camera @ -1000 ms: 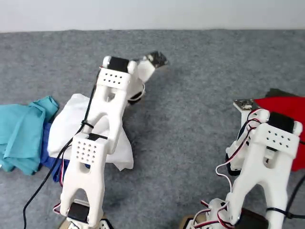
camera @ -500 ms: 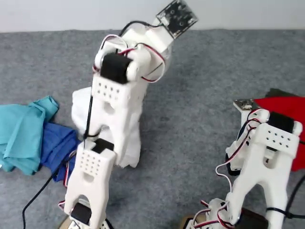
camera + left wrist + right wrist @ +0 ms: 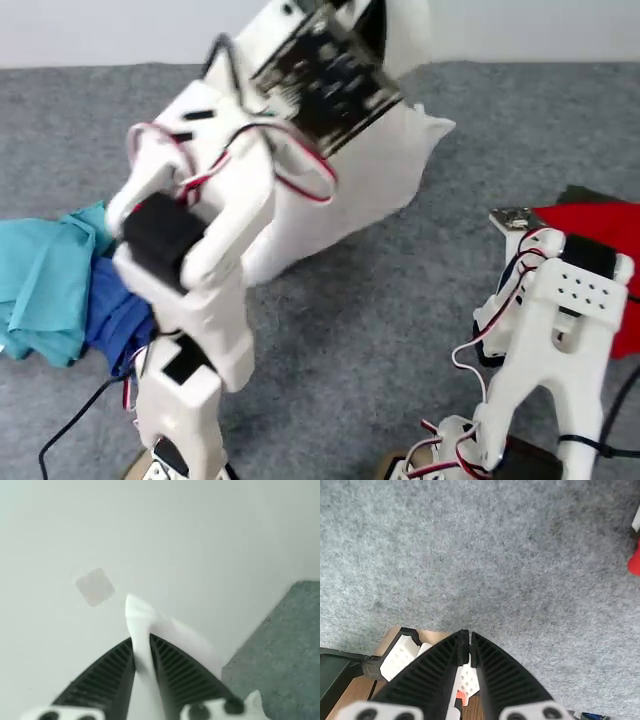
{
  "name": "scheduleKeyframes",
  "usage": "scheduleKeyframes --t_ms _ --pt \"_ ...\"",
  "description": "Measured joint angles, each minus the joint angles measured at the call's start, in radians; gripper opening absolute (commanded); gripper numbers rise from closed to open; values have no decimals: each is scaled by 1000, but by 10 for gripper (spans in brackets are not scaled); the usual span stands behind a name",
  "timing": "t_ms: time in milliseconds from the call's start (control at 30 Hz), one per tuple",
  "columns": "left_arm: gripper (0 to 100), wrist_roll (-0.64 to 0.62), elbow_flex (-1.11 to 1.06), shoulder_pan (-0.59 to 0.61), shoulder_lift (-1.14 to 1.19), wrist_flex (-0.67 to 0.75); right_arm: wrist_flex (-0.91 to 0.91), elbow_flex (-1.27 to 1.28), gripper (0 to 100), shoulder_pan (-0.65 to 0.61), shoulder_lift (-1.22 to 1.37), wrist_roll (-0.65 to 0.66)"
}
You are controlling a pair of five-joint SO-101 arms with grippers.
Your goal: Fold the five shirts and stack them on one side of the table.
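Note:
My left arm [image 3: 200, 240] is raised high over the table's left half. In the left wrist view my left gripper [image 3: 141, 642] is shut on a fold of the white shirt [image 3: 142, 617]. That white shirt [image 3: 390, 160] hangs from the gripper, its lower part draping toward the grey table [image 3: 380, 300]. A teal shirt [image 3: 40, 280] and a blue shirt [image 3: 115, 315] lie crumpled at the left edge. At the right edge a red shirt [image 3: 605, 230] lies over a dark one [image 3: 590, 193]. My right gripper [image 3: 465, 636] is shut on nothing, low over the mat near its base.
The right arm [image 3: 560, 300] stands folded at the front right, close to the red shirt. Bare grey mat [image 3: 495, 555] lies between the two arms and toward the back. A pale wall [image 3: 520, 30] bounds the far side.
The left arm has swung up toward the camera, lifting the white shirt off the table and uncovering more of the blue shirt. The right arm has not moved.

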State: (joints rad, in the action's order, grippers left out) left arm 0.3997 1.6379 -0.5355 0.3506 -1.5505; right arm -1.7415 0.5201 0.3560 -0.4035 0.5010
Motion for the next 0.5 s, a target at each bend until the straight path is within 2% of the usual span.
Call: scheduleKeyframes --t_ms 133,333,500 --pt "13 0 0 17 -43 -163 2 0 9 -28 0 -2" --pt "13 -17 -48 150 -129 -184 3 0 9 -140 0 -2" --pt "13 -17 -269 204 -276 -184 35 0 9 -203 0 -34"
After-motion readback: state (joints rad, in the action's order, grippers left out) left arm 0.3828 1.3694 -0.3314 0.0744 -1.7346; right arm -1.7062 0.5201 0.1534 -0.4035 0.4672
